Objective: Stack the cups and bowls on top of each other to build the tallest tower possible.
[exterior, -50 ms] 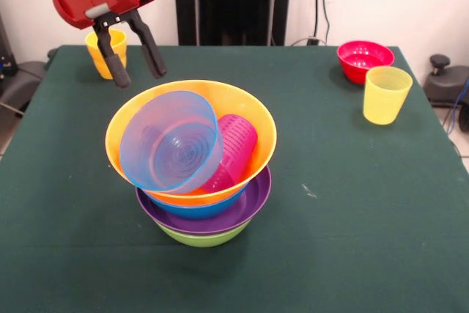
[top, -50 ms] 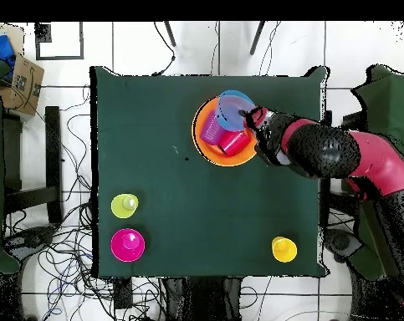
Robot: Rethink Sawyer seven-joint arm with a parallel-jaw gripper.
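Observation:
The tower stands mid-table: a green bowl at the bottom, then a purple bowl, a blue bowl and the wide orange bowl on top. Inside the orange bowl a small translucent blue bowl leans on its side beside a translucent purple cup lying down. The overhead view also shows a red cup in there. My gripper hangs open and empty just above the orange rim's far left side.
An orange-yellow cup stands upright behind the gripper. A red-pink small bowl and a pale yellow cup stand together at the far right. The green table is ringed by floor cables and a cardboard box.

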